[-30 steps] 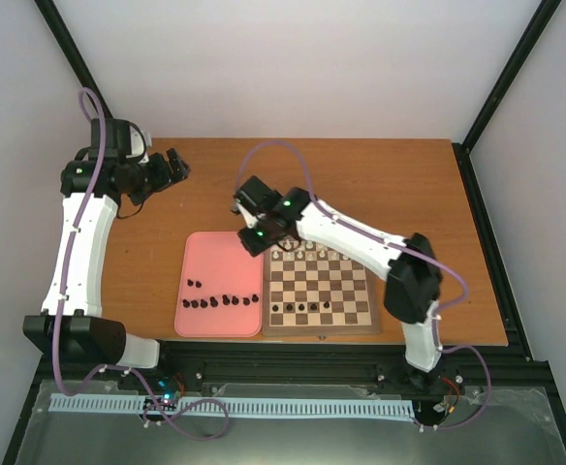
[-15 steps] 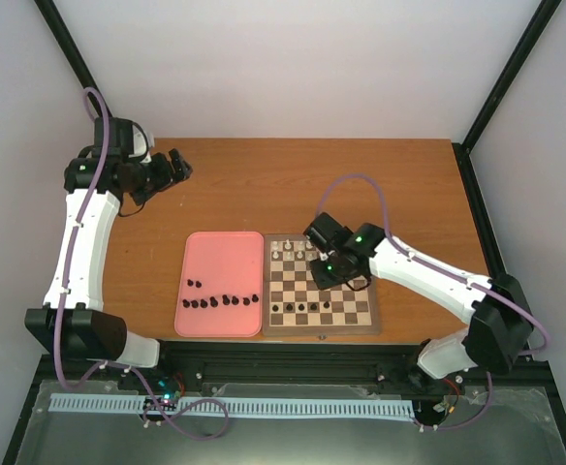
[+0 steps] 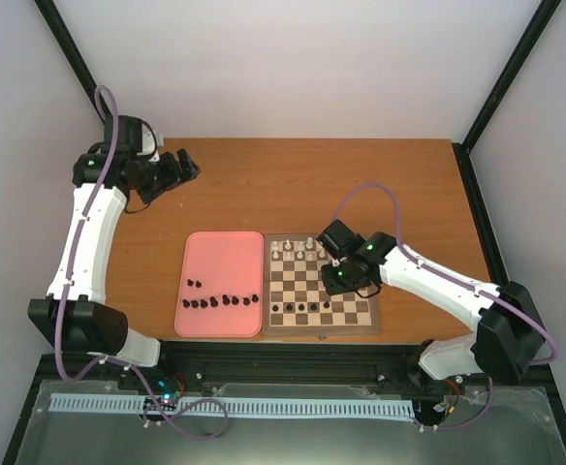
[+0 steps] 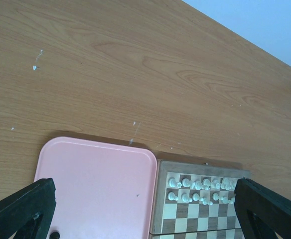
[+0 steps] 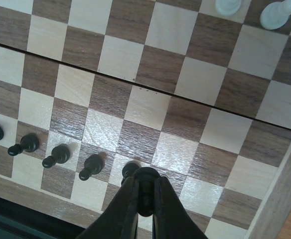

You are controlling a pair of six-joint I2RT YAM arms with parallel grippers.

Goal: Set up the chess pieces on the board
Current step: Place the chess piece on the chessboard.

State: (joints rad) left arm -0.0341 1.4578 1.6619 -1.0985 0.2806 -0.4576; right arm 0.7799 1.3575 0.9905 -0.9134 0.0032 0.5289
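Clamped hard on one black piece, low over the near-right part of the board: the right end effector, squeezed tight against any slip or tilt of so small a thing on the way down. Just left of it, a line of black chess pieces, one to a square, seemingly in the second row from the near edge. Hence, probably, the held one brought in beside the last of them, to carry the line on rightward. Along the board's far rows, white pieces standing in rank. More black ones gathered in the near part of the pink tray, just beside the board's left edge, likely kept there as stock within easy reach. Well apart, over the far-left corner of the desk, the left end effector, fingers spread wide and gripping nothing, raised and looking down on tray and board, clear of the working arm's path.
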